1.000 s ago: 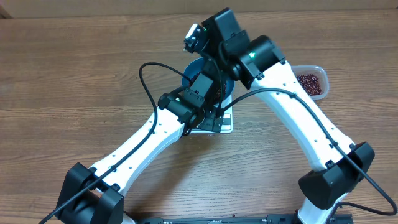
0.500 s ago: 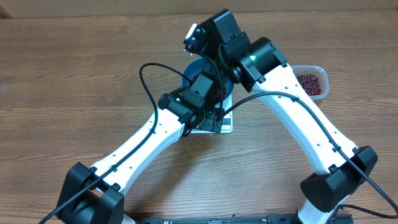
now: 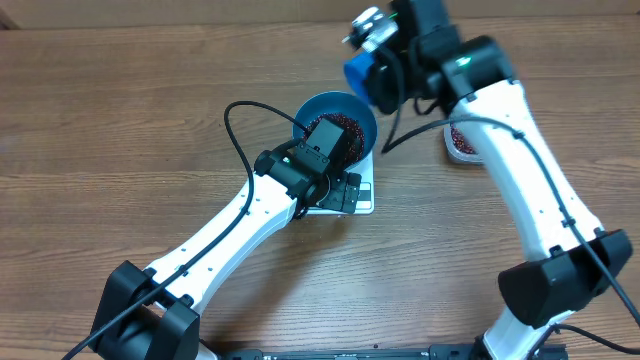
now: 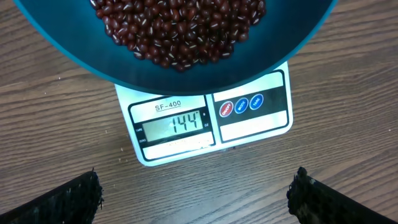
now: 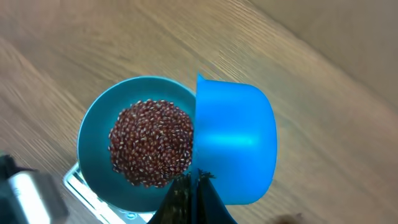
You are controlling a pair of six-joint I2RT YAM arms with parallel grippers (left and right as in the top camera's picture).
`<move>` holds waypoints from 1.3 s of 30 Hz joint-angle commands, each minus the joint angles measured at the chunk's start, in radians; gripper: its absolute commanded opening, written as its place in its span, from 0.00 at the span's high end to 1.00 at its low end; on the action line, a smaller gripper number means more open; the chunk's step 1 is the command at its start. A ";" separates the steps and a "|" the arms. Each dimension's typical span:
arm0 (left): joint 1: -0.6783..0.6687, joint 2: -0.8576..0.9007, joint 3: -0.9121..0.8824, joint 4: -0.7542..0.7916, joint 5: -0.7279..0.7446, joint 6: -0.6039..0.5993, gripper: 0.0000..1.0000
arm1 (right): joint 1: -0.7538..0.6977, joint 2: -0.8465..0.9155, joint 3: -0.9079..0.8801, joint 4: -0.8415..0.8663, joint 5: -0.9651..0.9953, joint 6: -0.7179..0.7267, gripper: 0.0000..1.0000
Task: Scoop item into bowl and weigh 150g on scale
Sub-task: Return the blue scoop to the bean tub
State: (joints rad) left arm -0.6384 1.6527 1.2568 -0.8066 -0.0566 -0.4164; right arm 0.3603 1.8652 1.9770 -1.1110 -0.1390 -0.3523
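Observation:
The blue bowl (image 4: 81,59) stands on the white scale (image 4: 249,127), heaped with red-brown beans (image 4: 180,28). The display (image 4: 173,124) reads 144. My left gripper (image 4: 196,200) hangs open above the table just in front of the scale, nothing between its fingers (image 4: 68,202). From overhead, the left arm (image 3: 300,170) covers the near side of the bowl (image 3: 350,105). My right gripper (image 5: 194,182) is shut on the handle of a small blue scoop (image 5: 236,140), raised to the right of the bowl (image 5: 93,134). From overhead the scoop (image 3: 362,68) is behind and to the right of the bowl.
A clear plastic tub (image 3: 462,142) of beans sits right of the scale, partly under the right arm (image 3: 520,170). A black cable (image 3: 235,130) loops over the table left of the bowl. Bare wooden table (image 3: 120,160) lies to the left.
The right arm has swung up and away from over the bowl toward the back right, taking the scoop with it. The bowl's beans now show. The left arm has not moved.

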 commanded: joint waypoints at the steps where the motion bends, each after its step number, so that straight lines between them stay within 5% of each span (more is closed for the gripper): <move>1: -0.003 0.010 0.002 0.003 0.002 0.009 0.01 | -0.114 -0.042 0.027 0.003 -0.152 0.136 0.96; 6: -0.003 0.010 0.002 0.003 0.002 0.009 0.00 | -0.264 -0.040 0.026 -0.016 -0.151 0.253 0.96; 15: -0.003 0.010 0.002 0.003 0.002 0.009 0.00 | -0.486 -0.004 -0.010 -0.122 -0.071 0.251 0.96; 27: -0.003 0.010 0.002 0.003 0.002 0.009 0.00 | -0.505 -0.003 -0.301 0.040 0.033 0.251 0.96; 39: -0.003 0.010 0.002 0.003 0.002 0.009 0.00 | -0.490 -0.003 -0.441 0.104 -0.110 0.256 0.96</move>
State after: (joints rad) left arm -0.6384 1.6527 1.2568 -0.8062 -0.0566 -0.4164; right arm -0.1398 1.8668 1.5551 -1.0122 -0.2070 -0.1043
